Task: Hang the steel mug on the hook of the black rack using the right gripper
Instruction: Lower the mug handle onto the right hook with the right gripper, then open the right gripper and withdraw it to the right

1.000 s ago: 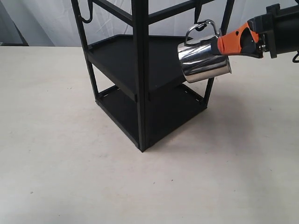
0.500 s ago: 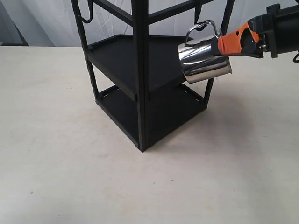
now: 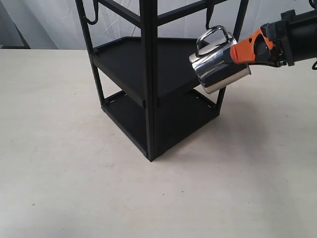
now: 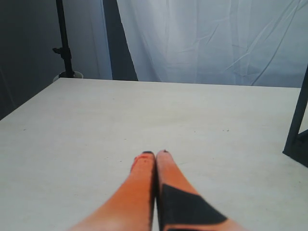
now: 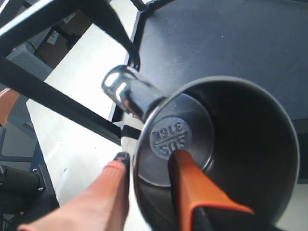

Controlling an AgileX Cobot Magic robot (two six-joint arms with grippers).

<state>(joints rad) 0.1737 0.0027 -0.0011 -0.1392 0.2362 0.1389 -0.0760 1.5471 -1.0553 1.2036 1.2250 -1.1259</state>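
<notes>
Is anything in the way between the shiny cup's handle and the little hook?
Nothing visible. The right gripper is part open around the wall of the steel mug, tilted beside the black rack. The handle is on the hook, with no gap showing between them in the right wrist view.

A shiny steel mug (image 3: 219,67) hangs tilted in the air, with the orange-tipped right tool (image 3: 237,51) open around its rim, one finger inside the cup. Its looped handle points up, hanging on a small black hook (image 3: 210,24) on the tall black rack (image 3: 148,84), which stands on the desk.
</notes>
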